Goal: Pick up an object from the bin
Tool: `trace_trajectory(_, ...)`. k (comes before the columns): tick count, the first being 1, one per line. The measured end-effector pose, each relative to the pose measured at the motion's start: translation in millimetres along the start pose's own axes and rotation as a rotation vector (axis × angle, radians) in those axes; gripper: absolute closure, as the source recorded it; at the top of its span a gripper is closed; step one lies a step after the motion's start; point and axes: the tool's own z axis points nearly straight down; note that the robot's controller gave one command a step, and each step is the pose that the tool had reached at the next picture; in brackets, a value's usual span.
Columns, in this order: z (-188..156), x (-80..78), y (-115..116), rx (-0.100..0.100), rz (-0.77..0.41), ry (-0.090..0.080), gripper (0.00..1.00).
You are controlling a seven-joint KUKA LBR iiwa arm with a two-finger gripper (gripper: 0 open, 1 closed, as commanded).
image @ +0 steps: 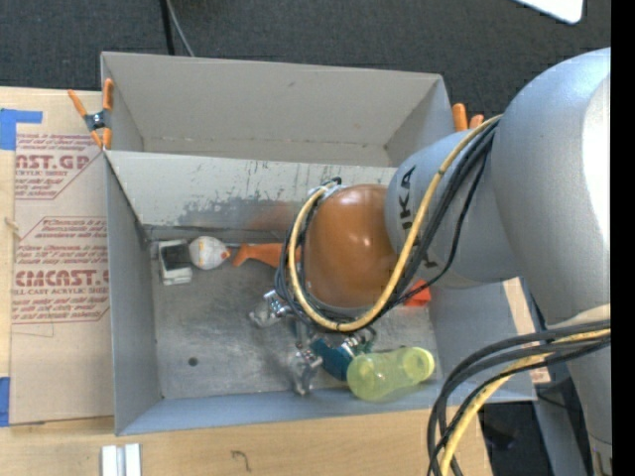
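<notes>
Yellow-green bottle: one, lying at the bin's near right corner, just beside the claw, which is spread over a teal thing. One white ball and one small white box at left. The arm reads "KA".

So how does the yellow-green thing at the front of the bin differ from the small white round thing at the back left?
The yellow-green thing is see-through, long and rounded, lying on its side; the white round thing is opaque and ball-like. The yellow-green thing looks larger. It lies by the front wall, beside a teal thing; the white round thing lies near the back wall. Both rest loose on the bin floor.
</notes>
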Motion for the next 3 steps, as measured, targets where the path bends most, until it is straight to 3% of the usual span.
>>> trace_trajectory(1,-25,18.5,-33,-0.005,-0.03,0.014,0.0)
trace_trajectory(2,-45,15.9,-93,-0.003,0.019,0.016,0.0)
trace_trajectory(3,-27,25.8,-105,0.001,-0.014,0.005,0.0)
